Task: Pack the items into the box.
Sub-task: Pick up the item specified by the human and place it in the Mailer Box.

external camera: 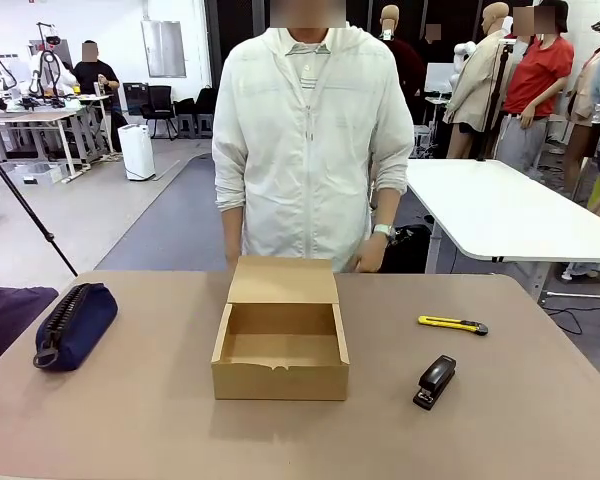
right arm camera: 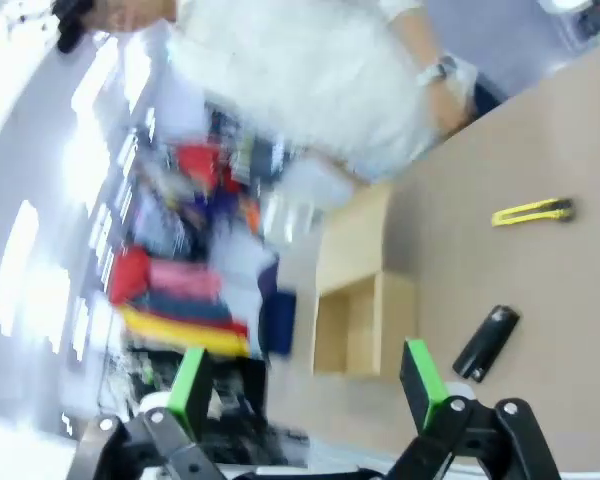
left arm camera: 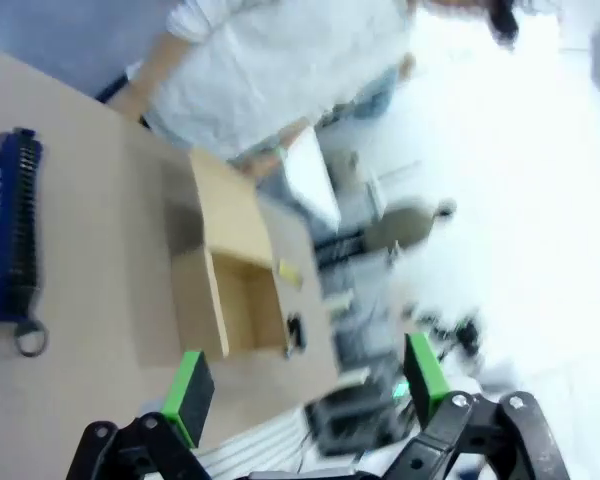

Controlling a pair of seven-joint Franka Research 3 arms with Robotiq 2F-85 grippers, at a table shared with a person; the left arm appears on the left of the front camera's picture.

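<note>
The brown cardboard box (external camera: 280, 350) stands open at the table's middle, its flap lid folded back toward the person; it also appears in the left wrist view (left arm camera: 225, 290) and the right wrist view (right arm camera: 355, 305). It looks empty inside. A navy-blue pouch (external camera: 75, 325) with a black zipper lies at the left (left arm camera: 10, 235). A small black stapler (external camera: 435, 382) lies right of the box (right arm camera: 485, 342). My left gripper (left arm camera: 305, 390) is open, high above the table. My right gripper (right arm camera: 305, 385) is open too, also well above the table.
A slim yellow utility knife (external camera: 452, 324) (right arm camera: 533, 211) lies beyond the stapler. A person in a white jacket (external camera: 305, 150) stands at the far edge, hands hanging near the table's rim. The brown table (external camera: 130, 420) has bare room in front of the box.
</note>
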